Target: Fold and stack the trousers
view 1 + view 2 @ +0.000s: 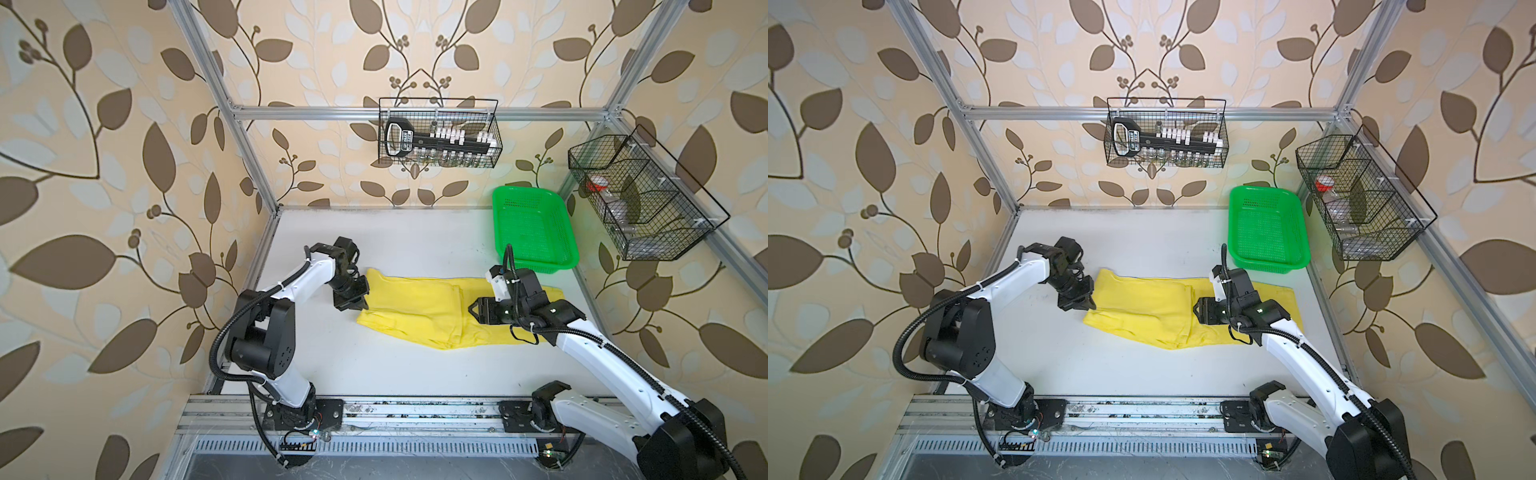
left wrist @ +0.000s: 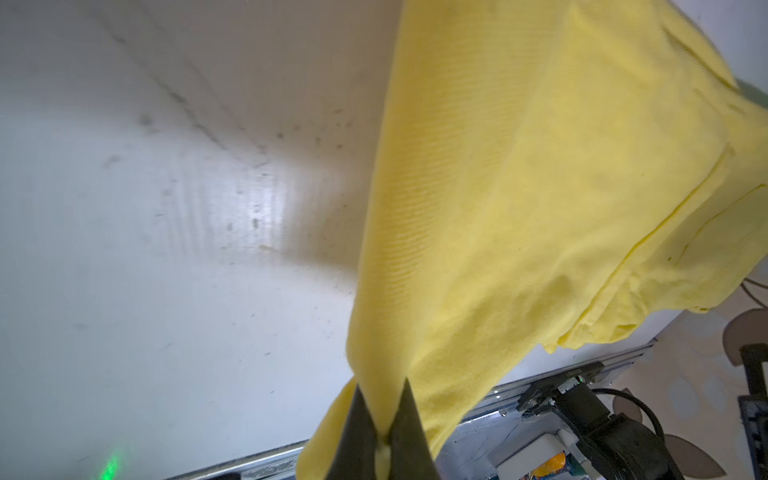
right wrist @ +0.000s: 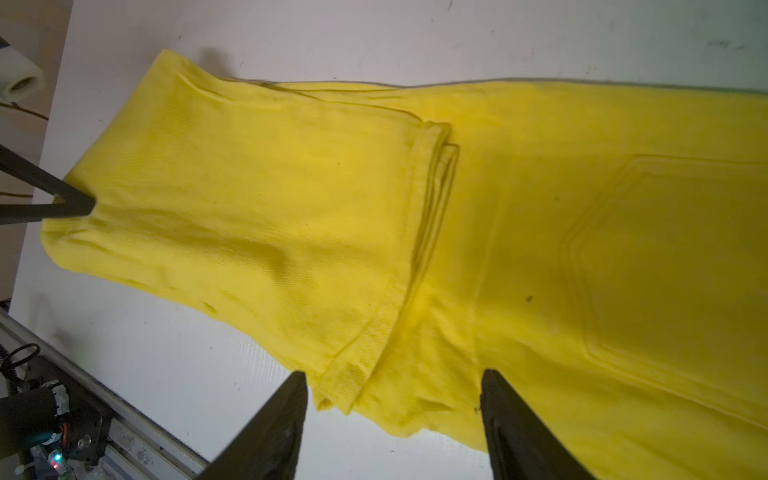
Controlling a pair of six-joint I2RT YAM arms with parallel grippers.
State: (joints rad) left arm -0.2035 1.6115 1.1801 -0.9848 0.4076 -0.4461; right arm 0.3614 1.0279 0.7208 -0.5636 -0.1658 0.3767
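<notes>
left gripper [image 2: 382, 388] pinching trousers [image 1: 419, 311] edge; right gripper [image 3: 393, 374] spread above them

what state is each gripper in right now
left gripper: closed, holding the trousers
right gripper: open, holding nothing

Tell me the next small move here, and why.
Likely: the left gripper lifts its pinched end of the trousers and carries it rightward for a second fold. It is shut on the cloth's left end, the trousers already lie folded once with hems across the middle, and the right gripper hangs open over them, gripping nothing.
</notes>
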